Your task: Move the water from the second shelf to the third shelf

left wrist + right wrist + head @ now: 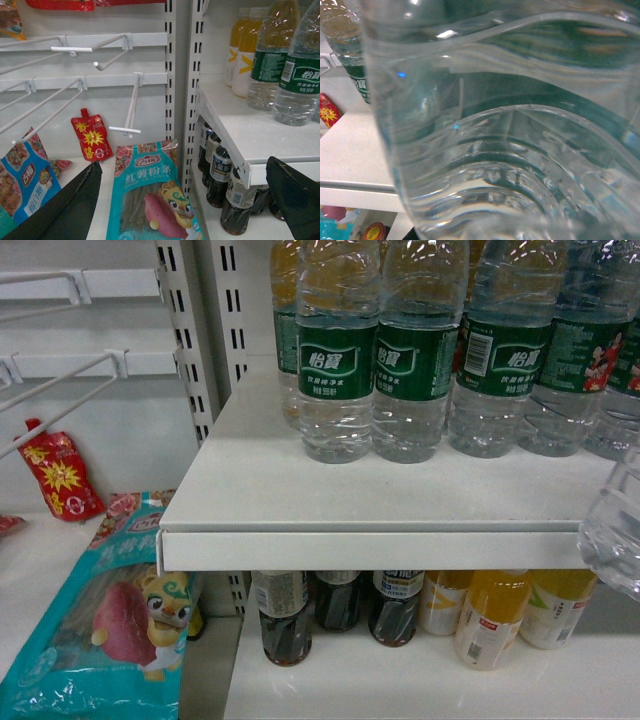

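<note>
Filling the right wrist view, the water bottle [495, 150] shows clear ribbed plastic with dark green behind it; in the head view its base hangs at the right edge, off the white shelf [380, 500]. Right fingers are unseen, so their grip cannot be told. The left gripper [185, 200] has its fingers spread, empty

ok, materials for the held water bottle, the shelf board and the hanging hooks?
Water bottle: clear ribbed plastic, glossy; highlights and the shelf show through it. Shelf board: looks like painted sheet metal, matte white, with a folded front lip. Hooks: thin white-coated wire, probably steel.
</note>
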`<state>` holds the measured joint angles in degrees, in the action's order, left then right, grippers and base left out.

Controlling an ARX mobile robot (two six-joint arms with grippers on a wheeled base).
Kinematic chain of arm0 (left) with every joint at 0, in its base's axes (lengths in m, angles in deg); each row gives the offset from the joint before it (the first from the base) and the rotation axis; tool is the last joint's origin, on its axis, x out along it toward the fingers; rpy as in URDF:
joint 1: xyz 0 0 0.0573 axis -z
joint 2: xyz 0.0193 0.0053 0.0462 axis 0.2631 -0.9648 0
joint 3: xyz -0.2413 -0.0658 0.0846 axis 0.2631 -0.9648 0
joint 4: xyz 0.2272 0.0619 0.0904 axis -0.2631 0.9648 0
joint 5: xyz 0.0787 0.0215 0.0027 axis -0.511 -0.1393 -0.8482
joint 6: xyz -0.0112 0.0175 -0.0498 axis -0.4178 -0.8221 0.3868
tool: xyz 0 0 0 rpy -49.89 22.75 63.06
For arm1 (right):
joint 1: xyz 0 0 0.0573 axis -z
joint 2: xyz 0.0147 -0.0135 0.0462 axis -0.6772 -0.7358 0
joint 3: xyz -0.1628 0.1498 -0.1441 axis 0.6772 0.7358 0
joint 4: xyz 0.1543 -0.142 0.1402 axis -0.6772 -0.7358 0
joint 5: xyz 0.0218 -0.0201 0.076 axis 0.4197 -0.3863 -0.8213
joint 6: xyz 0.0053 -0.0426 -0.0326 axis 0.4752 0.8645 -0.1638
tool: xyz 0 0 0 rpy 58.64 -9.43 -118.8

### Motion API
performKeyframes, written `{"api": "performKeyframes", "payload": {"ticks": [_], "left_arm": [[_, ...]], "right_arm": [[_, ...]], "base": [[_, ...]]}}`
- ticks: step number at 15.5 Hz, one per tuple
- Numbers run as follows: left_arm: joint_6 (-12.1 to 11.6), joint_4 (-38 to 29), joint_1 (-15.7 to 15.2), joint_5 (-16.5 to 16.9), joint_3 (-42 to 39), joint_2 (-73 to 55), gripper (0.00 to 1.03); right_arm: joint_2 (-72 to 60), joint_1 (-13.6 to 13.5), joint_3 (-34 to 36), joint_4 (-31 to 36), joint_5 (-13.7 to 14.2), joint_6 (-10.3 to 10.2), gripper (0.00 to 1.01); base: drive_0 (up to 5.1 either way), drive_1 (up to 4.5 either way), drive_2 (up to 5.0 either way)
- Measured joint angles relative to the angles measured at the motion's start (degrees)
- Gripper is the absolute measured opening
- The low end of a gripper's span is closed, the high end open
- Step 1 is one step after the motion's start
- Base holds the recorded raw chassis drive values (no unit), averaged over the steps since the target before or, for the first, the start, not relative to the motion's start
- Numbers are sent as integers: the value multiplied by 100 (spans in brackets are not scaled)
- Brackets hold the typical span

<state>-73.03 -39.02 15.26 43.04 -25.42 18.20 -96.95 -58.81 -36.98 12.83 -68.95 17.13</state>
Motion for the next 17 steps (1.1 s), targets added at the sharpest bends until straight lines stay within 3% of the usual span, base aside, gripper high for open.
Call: {"api": "performKeyframes", "payload": {"ticks": [3,5,9,17], "left_arm": [[0,0,0,0,0,0,98],[0,0,0,0,0,0,98],[0,0,0,0,0,0,98],[0,0,0,0,0,0,98]], "right_arm": [[-420,-2,-332,26,-20,66,40],[-1005,-33,-870,90,-50,212,40],[-1873,-28,-1628,2,-55,240,40],[-2581,-107,-2179,-79,140,302,40]], "base": [[0,0,0],[0,0,0],[0,0,0],[0,0,0]]}}
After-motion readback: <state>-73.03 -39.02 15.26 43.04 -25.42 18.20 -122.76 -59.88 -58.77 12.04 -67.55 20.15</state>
